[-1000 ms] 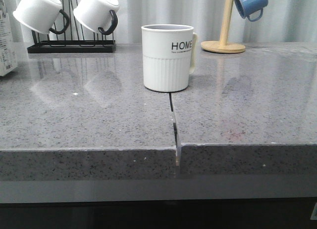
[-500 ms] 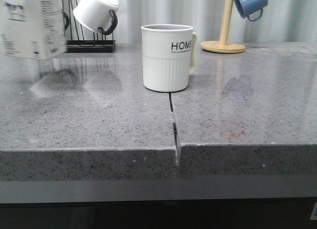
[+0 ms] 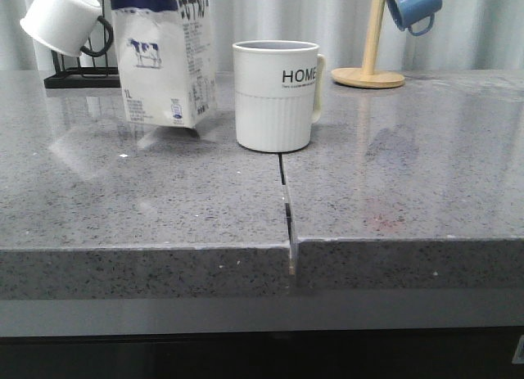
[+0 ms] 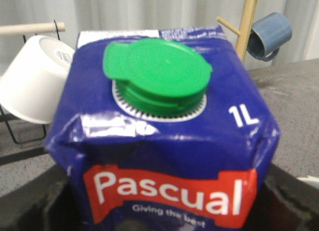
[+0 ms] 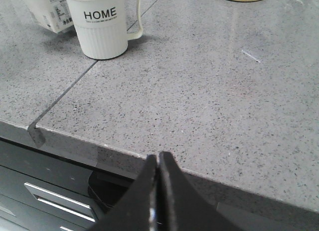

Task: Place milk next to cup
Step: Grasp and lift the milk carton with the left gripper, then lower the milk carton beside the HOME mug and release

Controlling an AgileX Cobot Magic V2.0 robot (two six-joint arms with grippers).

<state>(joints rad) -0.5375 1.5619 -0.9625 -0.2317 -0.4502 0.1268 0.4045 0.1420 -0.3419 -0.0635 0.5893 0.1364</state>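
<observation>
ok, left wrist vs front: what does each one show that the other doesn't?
Left wrist only: the milk's green cap, the red "Pascual" label and the "1L" on its blue top.
Front only: the carton's cow picture, the counter seam.
Both: the milk, the HOME cup (just its rim in the left wrist view), a white mug, the blue mug on its wooden stand.

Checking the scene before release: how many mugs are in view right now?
3: HOME cup on the counter beside the milk; white mug on the rack behind; blue mug on the wooden tree. The carton may hide another.
</observation>
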